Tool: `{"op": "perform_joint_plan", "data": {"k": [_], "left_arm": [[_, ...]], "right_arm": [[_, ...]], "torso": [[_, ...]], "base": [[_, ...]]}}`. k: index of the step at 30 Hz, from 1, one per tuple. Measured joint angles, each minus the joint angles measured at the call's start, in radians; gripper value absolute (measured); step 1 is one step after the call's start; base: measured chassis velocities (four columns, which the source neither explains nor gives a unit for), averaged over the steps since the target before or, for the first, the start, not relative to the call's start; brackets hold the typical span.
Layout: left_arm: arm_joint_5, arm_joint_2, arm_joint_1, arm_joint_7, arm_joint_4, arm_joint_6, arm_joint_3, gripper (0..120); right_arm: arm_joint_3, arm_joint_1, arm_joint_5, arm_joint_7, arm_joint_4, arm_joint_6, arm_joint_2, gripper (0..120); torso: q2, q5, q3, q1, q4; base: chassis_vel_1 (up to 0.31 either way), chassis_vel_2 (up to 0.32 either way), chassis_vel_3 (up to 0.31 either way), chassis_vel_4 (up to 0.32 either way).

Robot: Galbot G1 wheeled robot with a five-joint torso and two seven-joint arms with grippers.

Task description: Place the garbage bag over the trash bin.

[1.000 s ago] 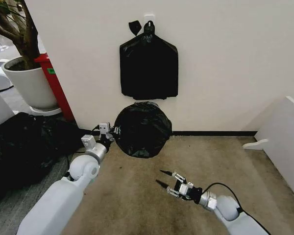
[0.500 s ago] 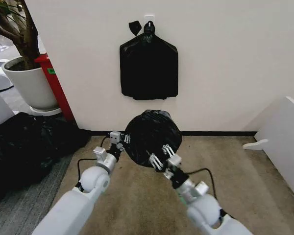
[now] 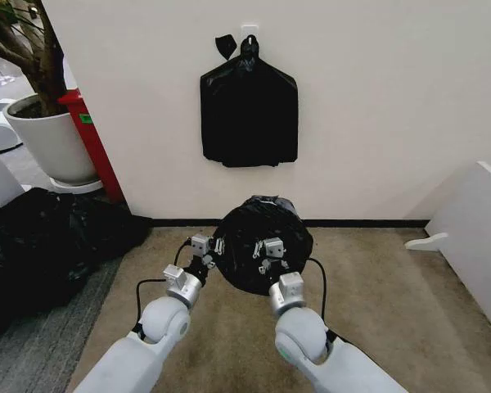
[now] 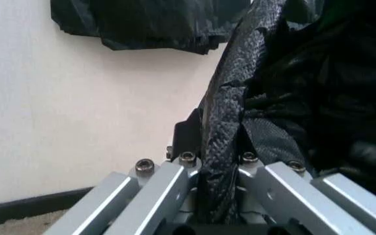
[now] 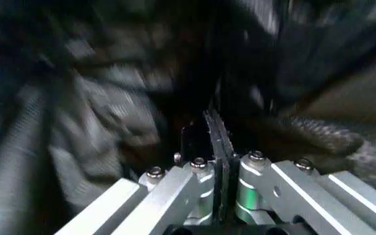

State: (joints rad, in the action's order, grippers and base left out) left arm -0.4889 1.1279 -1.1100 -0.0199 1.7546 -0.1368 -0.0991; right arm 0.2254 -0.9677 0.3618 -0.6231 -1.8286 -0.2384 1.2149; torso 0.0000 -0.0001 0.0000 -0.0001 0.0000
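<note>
The garbage bag [image 3: 266, 241] is glossy, wrinkled black plastic, draped over the round trash bin. It hides the bin's walls and stands by the wall.

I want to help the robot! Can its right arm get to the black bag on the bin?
Probably yes: the right gripper is already at the garbage bag, nothing between them, fingers apparently shut; the left gripper pinches the bag's edge.

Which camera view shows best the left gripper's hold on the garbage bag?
The left wrist view: the left gripper is shut on a rolled fold of the garbage bag, seen close. The head view shows that gripper at the bag's edge, too small for detail. The right wrist view shows blurred black plastic.
</note>
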Motion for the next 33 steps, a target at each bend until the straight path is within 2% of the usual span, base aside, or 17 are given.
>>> {"op": "perform_joint_plan", "data": {"k": [1,3,7,13,16,20,24,33], "left_arm": [[0.0,0.0,0.0,0.0,0.0,0.0,0.0,1],[0.01,-0.001,-0.006,0.0,0.002,0.0,0.001,1],[0.031,-0.004,-0.013,0.0,0.001,-0.002,-0.001,1],[0.045,-0.007,-0.02,0.0,-0.005,-0.005,-0.001,1],[0.051,-0.004,-0.02,0.0,-0.007,-0.005,0.002,1],[0.053,-0.002,-0.019,0.0,-0.008,-0.005,0.004,1],[0.053,-0.002,-0.019,0.0,-0.008,-0.004,0.005,1],[0.053,0.001,-0.035,0.001,0.018,-0.004,0.006,1]], "right_arm": [[0.0,0.0,0.0,0.0,0.0,0.0,0.0,0],[0.005,0.036,0.048,-0.047,0.034,-0.086,0.006,0],[-0.006,0.068,0.112,-0.119,0.045,-0.196,0.005,0],[-0.005,0.081,0.13,-0.165,0.037,-0.267,-0.006,0],[0.001,0.088,0.136,-0.166,0.037,-0.264,-0.005,0],[0.029,0.1,0.195,-0.112,0.015,-0.203,-0.002,0],[0.057,0.117,0.227,-0.113,0.021,-0.207,0.007,0],[0.065,0.233,0.306,-0.2,0.203,-0.282,0.073,0]], "torso": [[0.0,0.0,0.0,0.0,0.0],[0.0,0.0,0.0,0.0,0.0],[0.0,0.0,0.0,0.0,0.0],[0.0,0.0,0.0,0.0,-0.0001],[0.0,0.0,0.0,0.0,-0.0001],[0.0,0.0,0.0,0.0,0.0],[0.0,-0.0001,0.0,0.0,0.0],[0.0,0.0001,0.0,0.0,0.0002]], "base": [[0.0,0.0,0.0,0.0],[0.0,0.0,0.0,0.0],[0.0,0.0,0.0,0.0],[0.0,0.0,0.0,0.0],[0.0,0.0,0.0,0.0],[0.0,0.0,0.0,0.0],[0.0,0.0,0.0,0.0],[0.0,0.0,0.0,0.0]]}}
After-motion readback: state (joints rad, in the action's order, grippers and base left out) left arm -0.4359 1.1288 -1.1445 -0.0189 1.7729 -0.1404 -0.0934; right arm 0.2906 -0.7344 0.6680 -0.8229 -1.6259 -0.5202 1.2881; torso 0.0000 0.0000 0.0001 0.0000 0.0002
